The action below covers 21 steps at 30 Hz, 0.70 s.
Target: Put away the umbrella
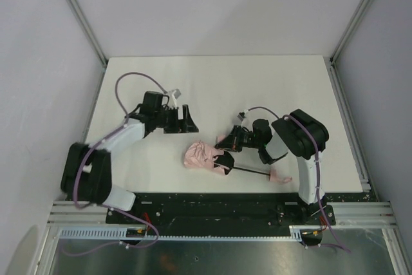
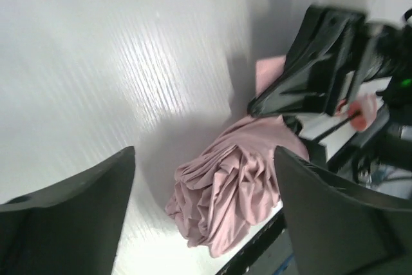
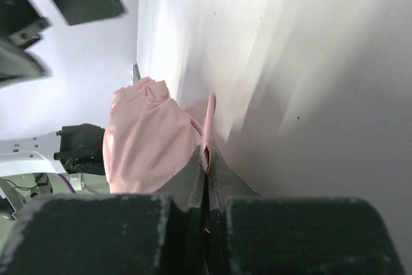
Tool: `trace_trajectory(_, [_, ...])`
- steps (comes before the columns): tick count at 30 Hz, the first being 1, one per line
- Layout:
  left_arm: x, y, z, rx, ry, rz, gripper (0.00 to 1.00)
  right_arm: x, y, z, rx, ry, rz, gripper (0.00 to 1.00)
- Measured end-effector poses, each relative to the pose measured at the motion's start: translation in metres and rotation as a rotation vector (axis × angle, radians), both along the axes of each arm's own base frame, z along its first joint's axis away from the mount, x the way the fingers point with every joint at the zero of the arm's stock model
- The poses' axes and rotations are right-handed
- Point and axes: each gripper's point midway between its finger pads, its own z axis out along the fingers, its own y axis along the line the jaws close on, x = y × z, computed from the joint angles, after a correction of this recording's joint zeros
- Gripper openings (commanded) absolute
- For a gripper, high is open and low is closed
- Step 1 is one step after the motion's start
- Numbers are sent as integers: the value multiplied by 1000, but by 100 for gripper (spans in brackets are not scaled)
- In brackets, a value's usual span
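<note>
1. The right tool [image 1: 230,141] is closed on a thin fold of the pink fabric of the umbrella [image 1: 201,156]. Only a narrow edge is pinched.
2. The left tool [image 1: 187,119] is open, and nothing is held in it.
3. The fold could slip out if the right tool is raised, because so little cloth is caught and the canopy is loose and crumpled.
4. If the umbrella is pulled by the cloth alone, the canopy could be spread wider, and the black shaft [image 1: 251,172] could be dragged across the table [image 1: 257,82].
5. The crumpled canopy lies on the table just beside the right tool, toward the left arm's side and nearer to the bases.
6. The shaft runs on the near side of the right tool and ends at the pink handle [image 1: 279,178].
7. The left tool is well apart from the right tool and does not touch the umbrella.
</note>
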Motion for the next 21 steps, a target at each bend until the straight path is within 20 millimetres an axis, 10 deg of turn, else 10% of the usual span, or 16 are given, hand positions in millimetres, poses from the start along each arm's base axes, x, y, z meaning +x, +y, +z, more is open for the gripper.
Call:
trace_trajectory(7, [-15,21,66,-75,-175,226,99,1,0,0,0,5,-5,0])
trace_trajectory(14, [-94,32,32,-331,161,551,99,1,0,0,5,8,-8,0])
trace_trajectory(21, [-107,16,34,-473,361,727,99,2,1,1,6,8,-9,0])
